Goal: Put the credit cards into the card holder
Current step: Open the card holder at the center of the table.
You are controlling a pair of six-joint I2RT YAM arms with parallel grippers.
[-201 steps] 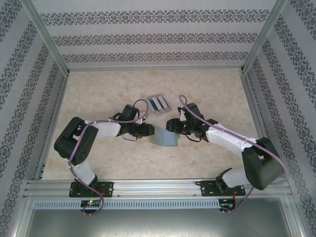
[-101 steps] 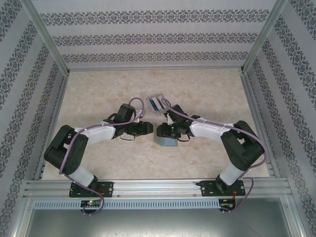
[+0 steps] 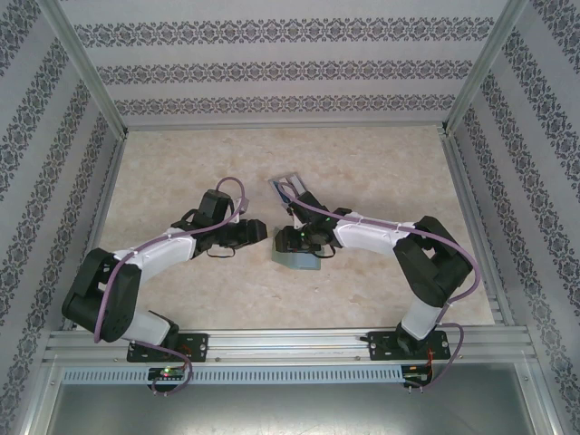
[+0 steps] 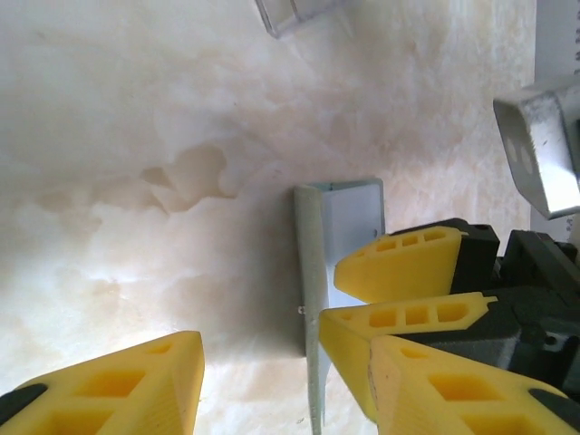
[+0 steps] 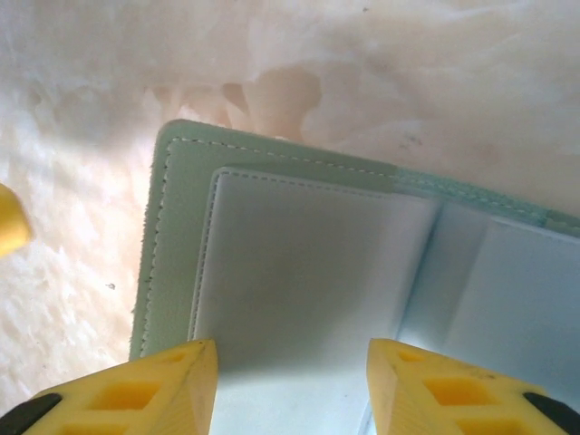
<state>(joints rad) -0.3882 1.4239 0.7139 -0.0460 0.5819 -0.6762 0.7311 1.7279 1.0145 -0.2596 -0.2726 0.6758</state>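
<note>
Nearest my arm bases, the small flat grey-blue bifold card holder (image 3: 299,261) sits opened on the marbled beige table (image 3: 181,181). Over it I have the right gripper (image 5: 292,349), jaws parted and grasping nothing, its yellow fingers (image 5: 136,390) straddling the pale inner pocket. Just beside it, the left gripper (image 4: 285,349) is likewise released and empty. Farther off, the clear plastic tray (image 3: 292,184) carries the thin credit cards (image 3: 285,190), their colours indistinct.

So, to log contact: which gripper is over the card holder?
The right gripper, fingers spread above the card holder's open inside; the left gripper hangs beside it.
</note>
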